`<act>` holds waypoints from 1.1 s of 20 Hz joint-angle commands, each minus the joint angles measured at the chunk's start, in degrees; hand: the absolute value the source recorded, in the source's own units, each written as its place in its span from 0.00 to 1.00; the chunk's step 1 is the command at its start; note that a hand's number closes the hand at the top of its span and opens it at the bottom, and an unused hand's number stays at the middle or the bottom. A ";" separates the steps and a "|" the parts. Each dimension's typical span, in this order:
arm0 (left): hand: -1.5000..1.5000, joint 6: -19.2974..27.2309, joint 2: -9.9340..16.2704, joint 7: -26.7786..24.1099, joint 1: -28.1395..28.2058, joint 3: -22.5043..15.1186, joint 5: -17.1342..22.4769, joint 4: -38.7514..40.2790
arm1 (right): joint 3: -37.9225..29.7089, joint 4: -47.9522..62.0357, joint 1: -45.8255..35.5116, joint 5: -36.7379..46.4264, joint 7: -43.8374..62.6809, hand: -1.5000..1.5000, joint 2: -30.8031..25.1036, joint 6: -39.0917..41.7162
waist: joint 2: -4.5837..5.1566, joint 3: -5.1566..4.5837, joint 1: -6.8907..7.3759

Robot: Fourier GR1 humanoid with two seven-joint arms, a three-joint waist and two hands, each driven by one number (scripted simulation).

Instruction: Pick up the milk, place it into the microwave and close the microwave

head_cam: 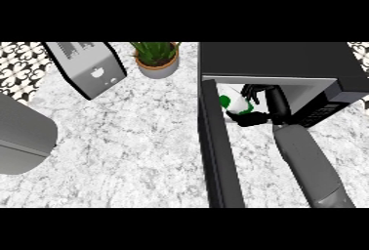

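Right hand (261,105) inside the microwave (281,61), fingers curled round the milk (234,103). Door (218,146) open, swung toward near side.

We see even, bright light on the marble counter (144,146), with no glare. Toward one o'clock the microwave (288,63) cavity is fairly evenly lit, its contents clearly visible. At nine o'clock, edges look stretched.

The right robot hand (256,105), on an outstretched grey forearm, curls its fingers in a grasp.
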 commanded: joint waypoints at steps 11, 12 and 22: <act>0.00 0.19 0.43 2.72 -4.54 -0.39 0.29 -0.19 | -6.50 28.36 -21.81 5.27 -2.44 1.00 -0.68 -10.90 | 1.30 0.13 2.25; 0.00 -1.72 1.78 1.23 -4.35 1.36 2.65 2.15 | -6.94 29.22 -21.27 5.47 -3.16 1.00 -0.98 -13.35 | 1.45 0.11 2.89; 0.00 -0.93 2.37 2.20 -7.28 0.87 1.48 2.96 | -6.64 34.12 -24.01 9.00 -7.41 1.00 -3.17 -26.14 | 2.30 0.18 4.33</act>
